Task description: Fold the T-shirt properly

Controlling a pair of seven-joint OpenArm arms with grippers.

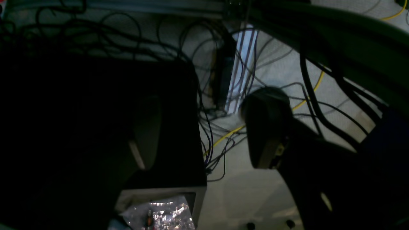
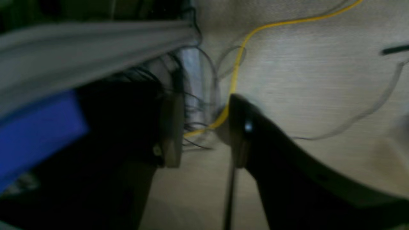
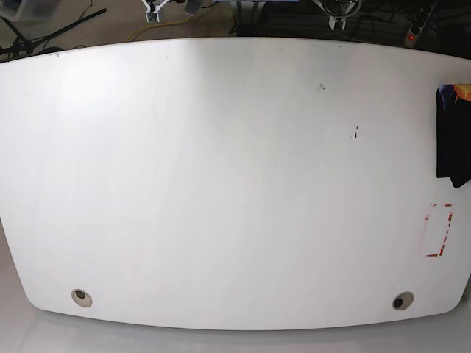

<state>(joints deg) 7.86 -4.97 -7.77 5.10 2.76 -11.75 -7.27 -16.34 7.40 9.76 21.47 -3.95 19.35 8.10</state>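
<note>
lying at the surface [image 3: 221, 184] edge, black t-shirt [image 3: 450, 140], perhaps folded: soft, limp, light; lift by hem corners. left hand [image 1: 204, 134] spread, right hand [image 2: 204, 127] parted, both holding nothing.

White table [image 3: 221, 184]; black cloth [image 3: 450, 140] (perhaps T-shirt).

Bench [image 3: 221, 184]: smooth white laminate look, slight sheen, few small dark marks. Black cloth [image 3: 452, 136] at its right edge: matt, soft. Red-outlined sticker [image 3: 439, 230]: flat, papery. Floor [image 2: 319, 80]: pale, matt, fine grain. Yellow cable [image 2: 238, 60]: smooth plastic jacket. Left pincer [image 1: 204, 134] fingers [image 1: 266, 127]: dark matt plastic.
</note>
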